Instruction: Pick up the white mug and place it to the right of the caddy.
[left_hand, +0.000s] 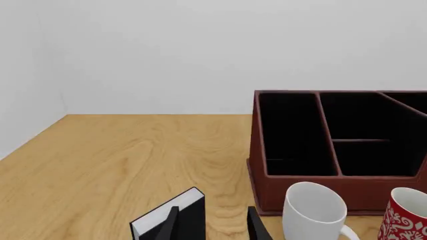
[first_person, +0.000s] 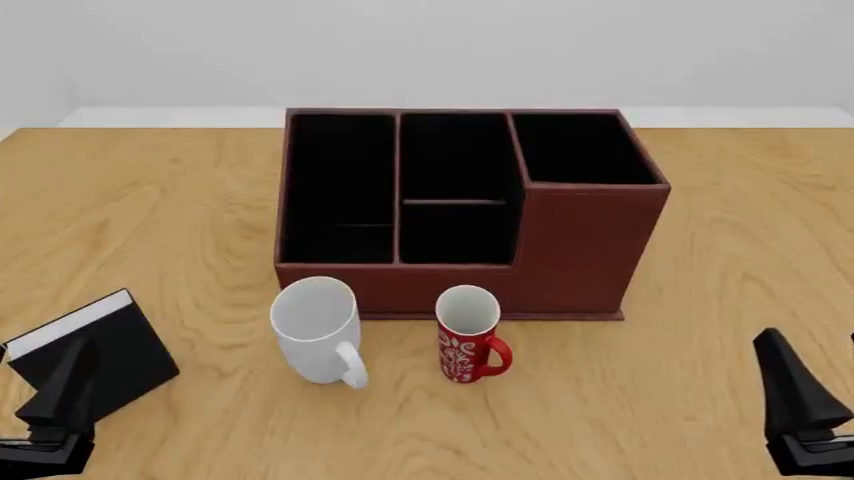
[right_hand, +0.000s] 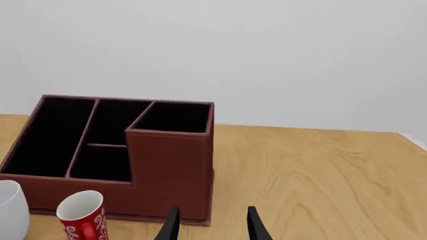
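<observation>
Both jaws parted, empty; white mug (first_person: 318, 327) upright before caddy (first_person: 587, 240), beside red mug (first_person: 467, 334).

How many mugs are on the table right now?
2. The white mug stands in front of the caddy, toward its left half. The red patterned mug stands just right of the white one, also in front of the caddy. None appear hidden.

left gripper (first_person: 54, 415) low at near left, fingers parted, right gripper (first_person: 801, 415) low at near right, fingers parted, both holding nothing

Wooden table (first_person: 160, 200) bears caddy (first_person: 587, 240), white mug (first_person: 316, 320), red mug (first_person: 467, 335), seemingly book-like black box (first_person: 100, 350).
</observation>
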